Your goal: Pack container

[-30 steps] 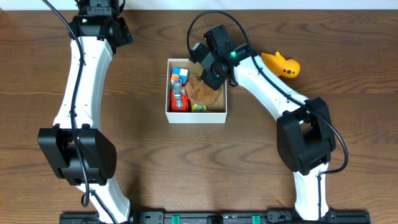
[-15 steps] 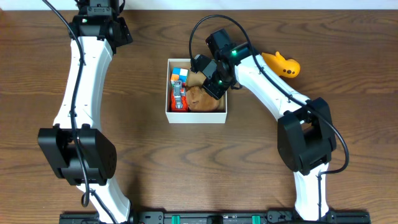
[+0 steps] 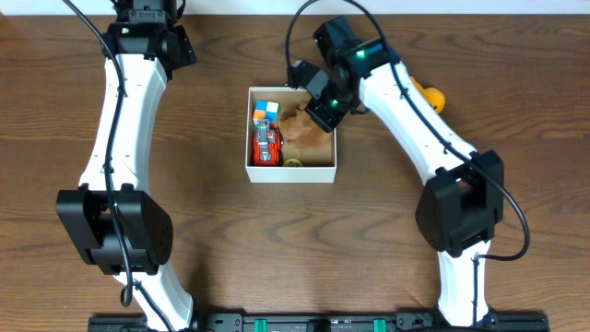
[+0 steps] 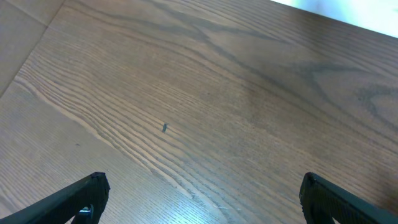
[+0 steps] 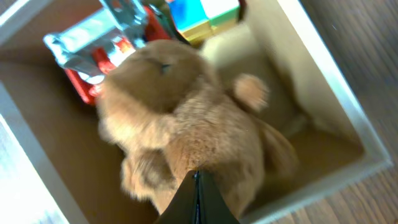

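Note:
The container is a square white box with a brown inside, at the table's middle. It holds a coloured cube, a red toy truck and a small yellow-green piece. My right gripper is over the box's far right corner, shut on a brown plush toy that hangs inside the box. In the right wrist view the shut fingers pinch the plush. My left gripper is open and empty over bare wood.
An orange-yellow toy lies on the table right of the box, partly hidden behind my right arm. The left arm stretches along the table's left side to the far edge.
My right gripper dipped the plush deeper into the box, then drew back toward the far right corner with the plush still in it. The left arm has not moved.

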